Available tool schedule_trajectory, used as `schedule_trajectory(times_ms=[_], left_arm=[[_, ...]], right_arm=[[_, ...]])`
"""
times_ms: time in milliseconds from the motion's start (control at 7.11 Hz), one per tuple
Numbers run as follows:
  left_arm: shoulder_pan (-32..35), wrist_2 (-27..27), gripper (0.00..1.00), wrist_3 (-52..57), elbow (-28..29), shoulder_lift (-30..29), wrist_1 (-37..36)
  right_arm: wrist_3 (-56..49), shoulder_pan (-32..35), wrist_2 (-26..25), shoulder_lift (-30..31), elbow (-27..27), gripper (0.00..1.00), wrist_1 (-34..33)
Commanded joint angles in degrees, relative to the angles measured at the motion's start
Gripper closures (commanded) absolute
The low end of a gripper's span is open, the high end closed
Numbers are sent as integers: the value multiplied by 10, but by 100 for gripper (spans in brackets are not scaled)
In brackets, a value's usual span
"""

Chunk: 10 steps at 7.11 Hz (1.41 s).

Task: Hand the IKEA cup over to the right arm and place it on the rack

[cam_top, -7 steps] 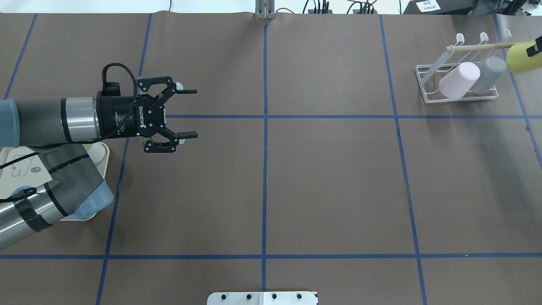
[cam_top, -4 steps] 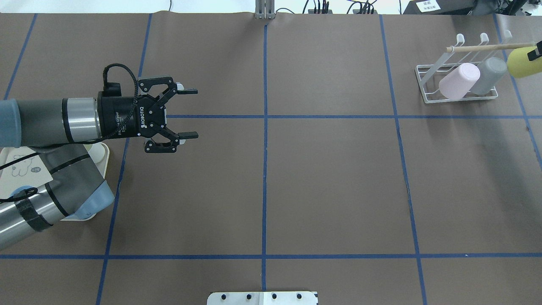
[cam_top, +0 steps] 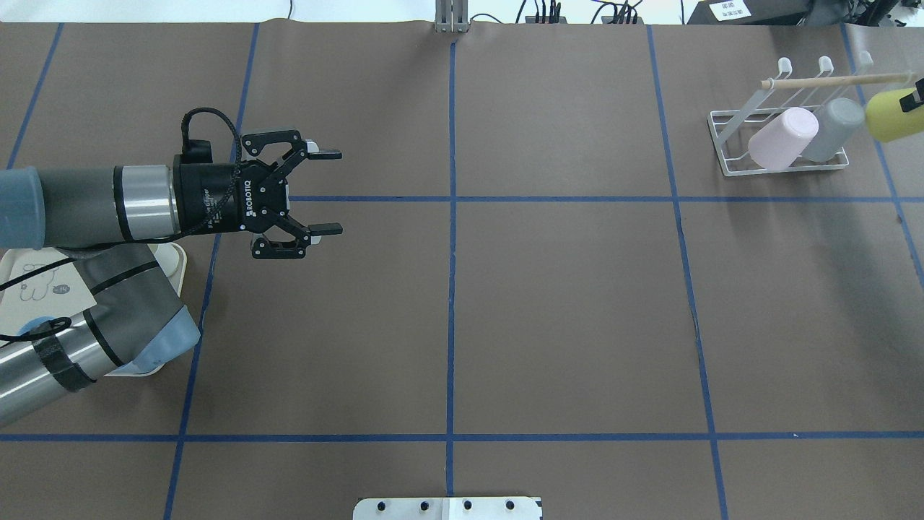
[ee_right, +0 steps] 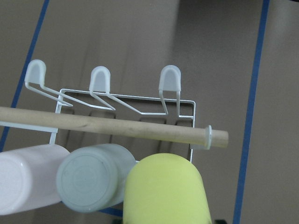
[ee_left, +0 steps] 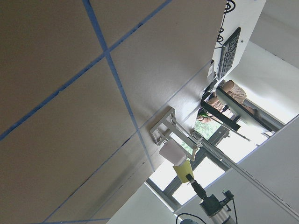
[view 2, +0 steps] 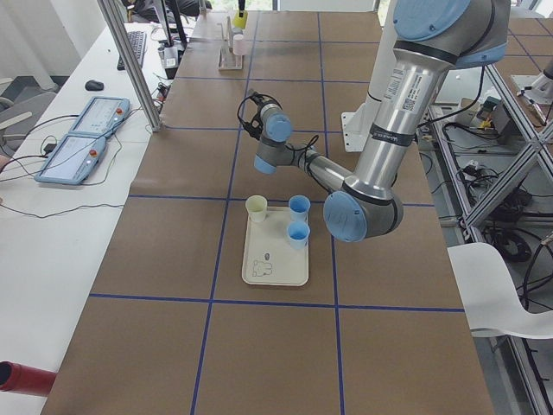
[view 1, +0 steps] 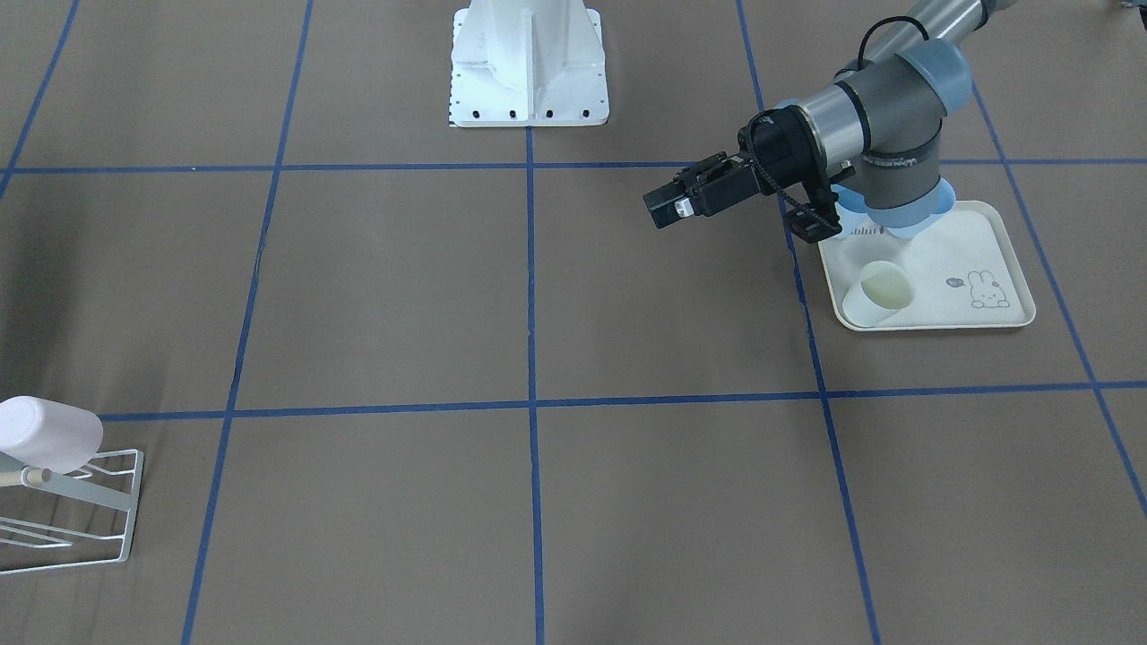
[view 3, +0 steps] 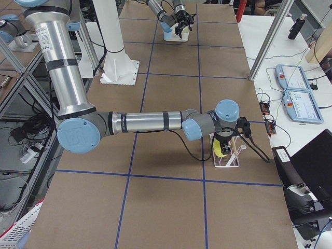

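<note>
The right gripper (cam_top: 918,95) is pinching the yellow cup (ee_right: 163,191) (little of the claw itself is showing), holding it close beside the grey cup (ee_right: 91,177) at the free end of the rack (ee_right: 170,78). I judge it should be easing down into the empty slot, steering clear of the dowel (ee_right: 117,125) tip, before releasing. The left gripper (cam_top: 333,192) is hanging spread and empty, well apart.

Bright, even light, soft shadows on the table (cam_top: 563,303); windows (ee_left: 210,173) glare white in the left wrist view.
</note>
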<state>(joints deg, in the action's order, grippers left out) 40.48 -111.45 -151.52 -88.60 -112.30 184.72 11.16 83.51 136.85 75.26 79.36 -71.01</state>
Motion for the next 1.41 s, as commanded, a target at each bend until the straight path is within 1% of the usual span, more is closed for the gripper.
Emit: schedule_trajectory(times_ms=[0, 281, 422, 562, 703, 844, 984, 1125, 1266], left_arm=[[0, 0, 0, 0, 0, 1, 0], [0, 0, 0, 0, -1, 1, 1], [0, 1, 0, -1, -2, 1, 1], [0, 1, 0, -1, -3, 1, 1], [0, 0, 0, -1, -2, 1, 1], [0, 0, 0, -1, -1, 2, 1], [0, 0, 0, 0, -1, 3, 1], [0, 0, 0, -1, -1, 4, 1], [0, -1, 0, 0, -2, 5, 1]], right_arm=[[2, -4, -1, -8, -7, 68, -3], [-1, -11, -1, -32, -39, 67, -1], [-1, -11, -1, -33, -40, 60, 0], [0, -12, -1, -33, -42, 47, 0], [2, -16, -1, -34, -43, 24, 2], [2, -17, -2, -40, -46, 16, 2], [2, -17, -2, -49, -57, 11, 2], [2, -17, -2, -55, -61, 8, 3], [4, -16, 1, -55, -55, 4, 3]])
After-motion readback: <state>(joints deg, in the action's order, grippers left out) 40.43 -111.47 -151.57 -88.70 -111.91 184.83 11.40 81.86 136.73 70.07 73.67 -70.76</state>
